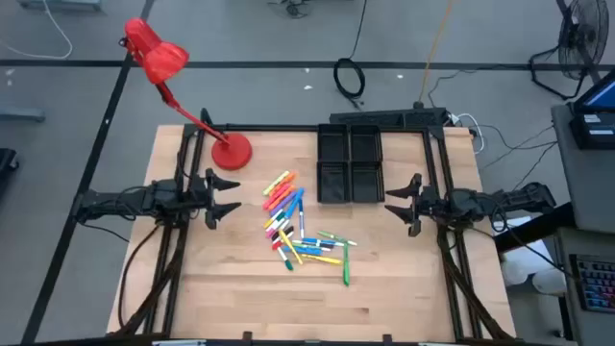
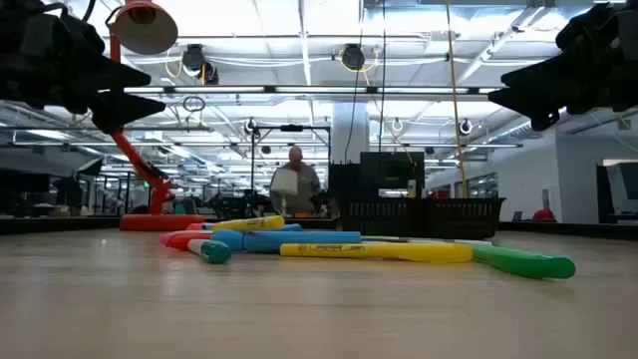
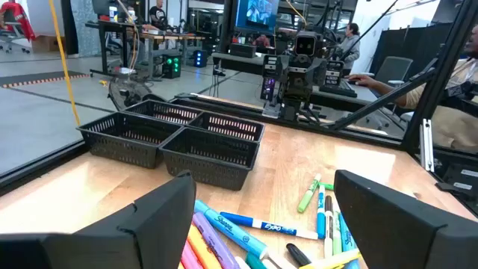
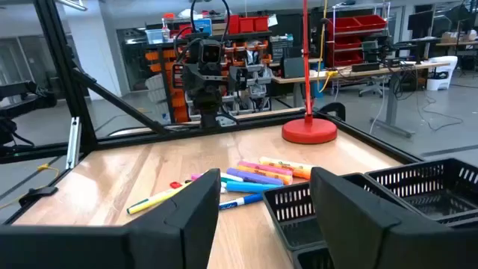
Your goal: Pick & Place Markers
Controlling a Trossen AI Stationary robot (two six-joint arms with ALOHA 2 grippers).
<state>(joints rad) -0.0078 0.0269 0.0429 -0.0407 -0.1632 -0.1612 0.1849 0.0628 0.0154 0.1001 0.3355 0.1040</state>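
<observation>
Both pincers gape empty. High view: markers heaped centre frame, mostly running top to bottom, slightly nearer the left pincer than the right pincer. Left wrist view: markers straight ahead between the jaws.

Bare table lies open on either side of the markers and along the near edge. The markers crowd the centre; the black tray and red lamp block the far side, seemingly apart.
</observation>
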